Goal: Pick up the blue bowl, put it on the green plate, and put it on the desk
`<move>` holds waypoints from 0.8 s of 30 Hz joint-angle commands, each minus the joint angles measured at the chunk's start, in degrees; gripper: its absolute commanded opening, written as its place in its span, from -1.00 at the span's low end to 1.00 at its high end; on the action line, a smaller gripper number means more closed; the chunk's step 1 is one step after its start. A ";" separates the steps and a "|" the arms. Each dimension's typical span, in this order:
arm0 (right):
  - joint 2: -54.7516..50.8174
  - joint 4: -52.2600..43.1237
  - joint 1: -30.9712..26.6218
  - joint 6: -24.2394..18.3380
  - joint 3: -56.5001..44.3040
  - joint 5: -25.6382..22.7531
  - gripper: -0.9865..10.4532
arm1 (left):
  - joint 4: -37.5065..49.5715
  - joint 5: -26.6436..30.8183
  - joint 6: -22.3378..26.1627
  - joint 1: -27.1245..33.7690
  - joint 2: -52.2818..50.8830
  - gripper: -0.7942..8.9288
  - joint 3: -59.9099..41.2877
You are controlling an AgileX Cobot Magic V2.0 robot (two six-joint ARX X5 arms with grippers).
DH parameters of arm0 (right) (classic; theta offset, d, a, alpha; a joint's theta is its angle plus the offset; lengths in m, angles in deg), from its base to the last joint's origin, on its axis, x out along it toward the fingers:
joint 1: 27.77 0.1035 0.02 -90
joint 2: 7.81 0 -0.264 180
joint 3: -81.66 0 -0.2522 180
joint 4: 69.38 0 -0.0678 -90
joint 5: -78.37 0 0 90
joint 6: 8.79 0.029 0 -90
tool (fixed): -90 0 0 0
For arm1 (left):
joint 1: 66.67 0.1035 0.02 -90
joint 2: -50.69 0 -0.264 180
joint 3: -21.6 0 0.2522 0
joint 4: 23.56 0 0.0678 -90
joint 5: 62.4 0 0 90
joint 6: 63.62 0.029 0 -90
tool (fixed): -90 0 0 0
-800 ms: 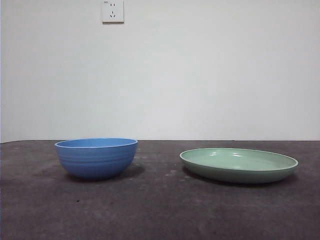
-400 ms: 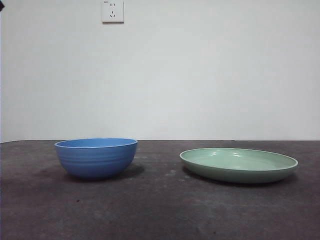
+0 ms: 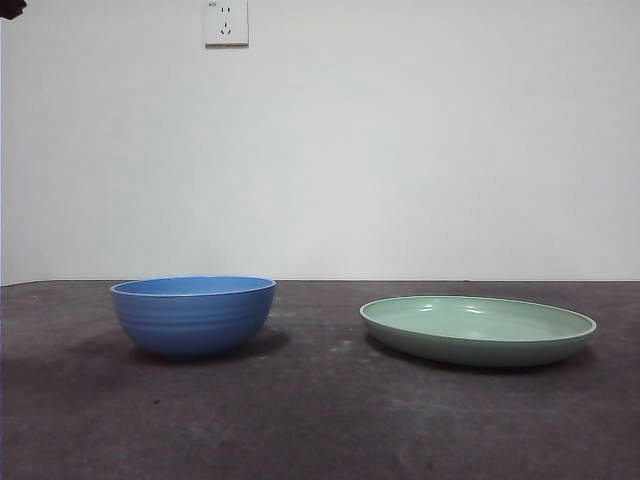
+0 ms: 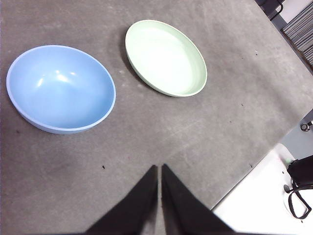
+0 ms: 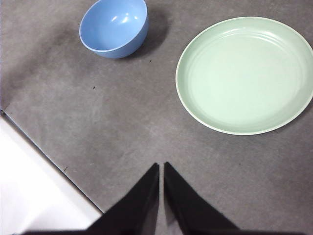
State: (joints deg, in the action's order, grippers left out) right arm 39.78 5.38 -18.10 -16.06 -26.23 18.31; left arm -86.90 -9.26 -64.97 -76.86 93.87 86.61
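Bowl [image 3: 192,315] sits beside plate [image 3: 478,330] on desk [image 3: 320,420].

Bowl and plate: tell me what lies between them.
Nothing but bare desk. The bowl and plate stand apart, as the front view and both wrist views show.

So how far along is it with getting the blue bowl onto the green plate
Nothing looks done yet. The blue bowl sits empty on the desk, apart from the green plate, which is bare. Nothing is in hand: the left gripper and right gripper are both shut and hold nothing, above the desk. Left to do: grasp the bowl, set it on the plate, then put it down on the desk.
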 commanded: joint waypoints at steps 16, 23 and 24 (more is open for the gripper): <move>0.26 -0.96 0.11 0.87 1.20 0.04 -0.15 | 2.47 0.50 -1.31 -0.15 0.72 0.11 1.22; 0.26 -1.11 0.11 1.07 1.20 0.04 -0.15 | 5.05 3.67 -4.20 -0.42 5.14 0.11 2.27; 0.26 -1.25 0.11 1.09 1.20 0.04 -0.15 | 5.49 4.81 -4.22 -0.63 6.36 0.11 2.95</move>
State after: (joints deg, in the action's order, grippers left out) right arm 39.81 4.87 -18.10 -15.77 -26.23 18.26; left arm -82.60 -5.13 -68.18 -77.24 99.20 87.61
